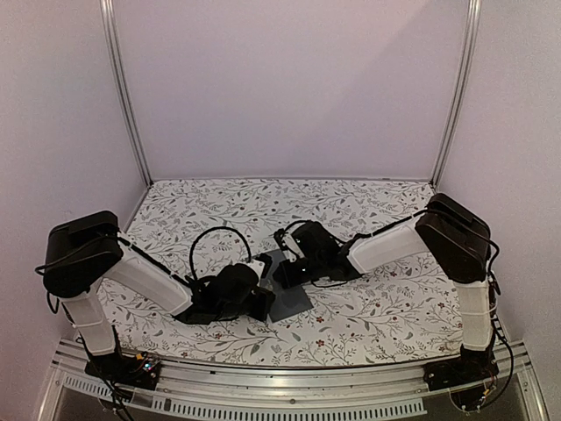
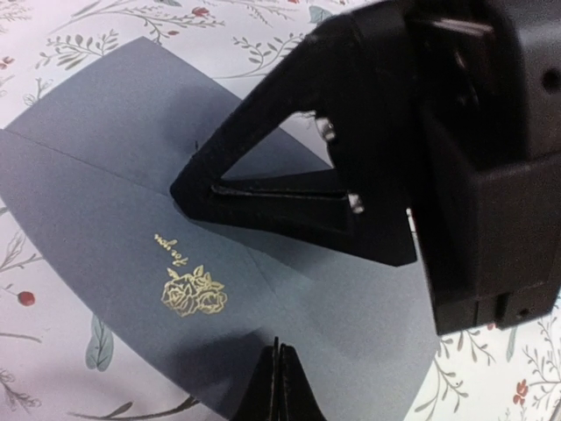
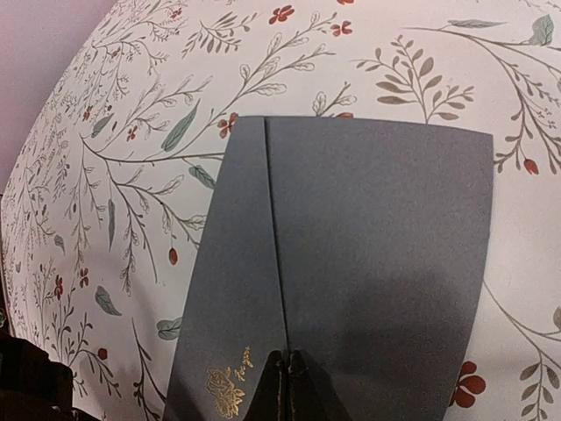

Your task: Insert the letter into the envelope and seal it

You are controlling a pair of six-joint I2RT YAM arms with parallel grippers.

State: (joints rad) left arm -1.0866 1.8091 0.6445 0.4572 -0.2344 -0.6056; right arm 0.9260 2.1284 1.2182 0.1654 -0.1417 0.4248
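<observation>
The worktop [image 1: 377, 307] is covered by a white cloth [image 3: 131, 132] printed with grey-green sprigs and small red flowers. One thing lies directly on it: the dark slate-grey envelope [image 1: 294, 303], near the middle and a little towards the near edge, turned slightly askew. It lies flat, with a crease along its length and a small gold rose [image 2: 193, 291] printed near the middle of one long side. Its flap seems folded down, though shadow makes that hard to judge.
</observation>
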